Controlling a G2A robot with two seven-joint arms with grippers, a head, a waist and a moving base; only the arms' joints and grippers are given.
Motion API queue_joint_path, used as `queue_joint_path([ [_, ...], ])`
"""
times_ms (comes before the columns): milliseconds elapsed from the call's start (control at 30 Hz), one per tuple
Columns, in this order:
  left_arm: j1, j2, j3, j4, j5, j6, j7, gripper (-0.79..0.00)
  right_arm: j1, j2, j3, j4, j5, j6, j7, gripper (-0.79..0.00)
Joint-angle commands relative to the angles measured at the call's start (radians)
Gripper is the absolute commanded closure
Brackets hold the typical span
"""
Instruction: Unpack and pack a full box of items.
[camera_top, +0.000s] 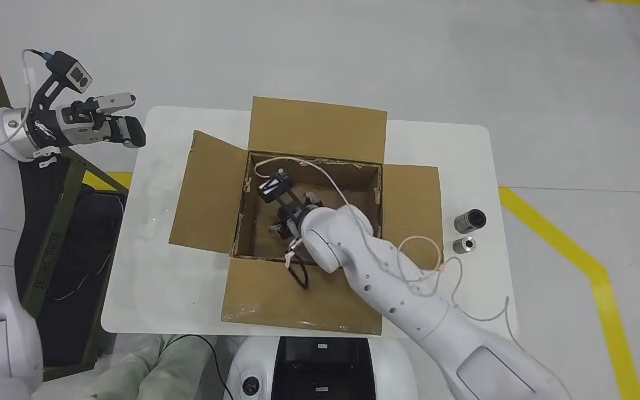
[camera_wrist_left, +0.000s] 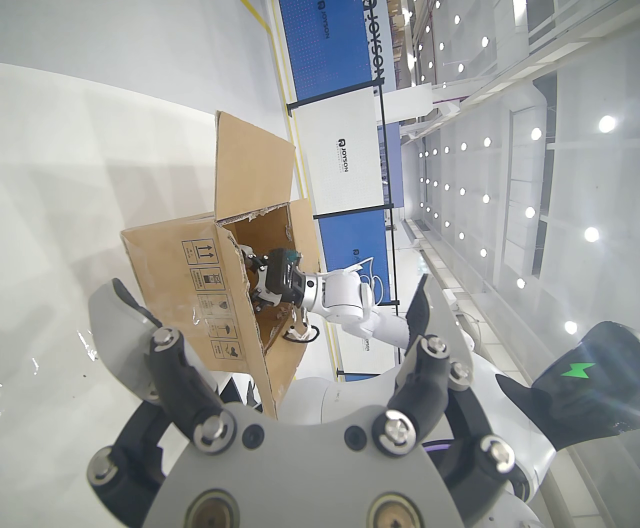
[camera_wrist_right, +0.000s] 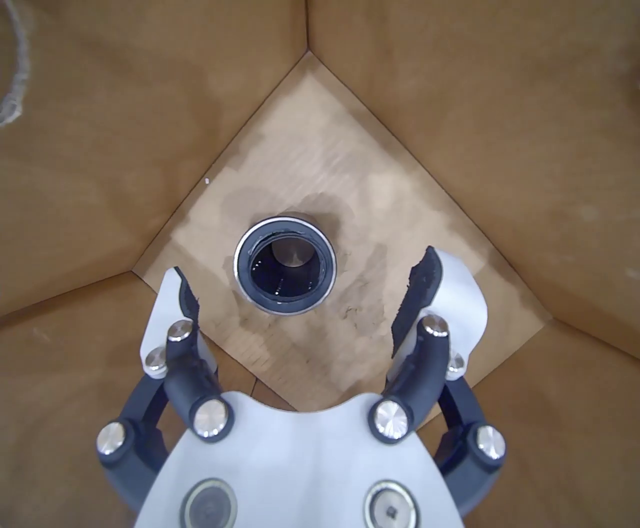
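An open cardboard box (camera_top: 310, 300) with its flaps spread stands in the middle of the white table (camera_top: 150, 280). My right gripper (camera_wrist_right: 300, 285) hangs inside the box, open, just above a metal cylinder with a black rim (camera_wrist_right: 284, 265) standing upright on the box floor (camera_wrist_right: 350, 150). The cylinder is between and beyond the fingertips, untouched. In the top view the right gripper (camera_top: 283, 205) reaches down into the box. My left gripper (camera_top: 128, 128) is held off the table's far left corner, open and holding nothing; its own view shows the box (camera_wrist_left: 200, 280) from the side.
Two small metal cylinders (camera_top: 468, 220) (camera_top: 464, 244) lie on the table to the right of the box. A thin white cable (camera_top: 440, 270) trails over the right arm and the box's right flap. The table's left side is bare.
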Motion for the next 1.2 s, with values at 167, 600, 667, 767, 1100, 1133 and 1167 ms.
queue_joint_path([
  [167,0.000,0.000,0.000,0.000,0.000,0.000,0.000,-0.785,0.015,-0.016,0.000,0.055,0.043,-0.017,-0.005,-0.736],
  [600,0.000,0.000,0.000,0.000,0.000,0.000,0.000,-0.785,0.025,-0.031,0.012,0.084,0.057,-0.025,-0.015,-0.132],
  [667,0.000,0.000,0.000,0.000,0.000,0.000,0.000,-0.785,0.021,-0.030,0.018,0.072,0.052,-0.025,-0.011,-0.046],
  [767,0.000,0.000,0.000,0.000,0.000,0.000,0.000,-0.785,0.009,-0.026,0.033,0.042,0.042,-0.024,-0.006,0.000],
  [1100,0.000,0.000,0.000,0.000,0.000,0.000,0.000,-0.785,-0.066,-0.001,0.100,-0.135,-0.014,-0.032,0.024,0.000],
  [1133,0.000,0.000,0.000,0.000,0.000,0.000,0.000,-0.785,-0.075,0.002,0.108,-0.156,-0.016,-0.034,0.026,0.000],
  [1167,0.000,0.000,0.000,0.000,0.000,0.000,0.000,-0.785,-0.084,0.005,0.116,-0.173,-0.022,-0.037,0.033,0.000],
])
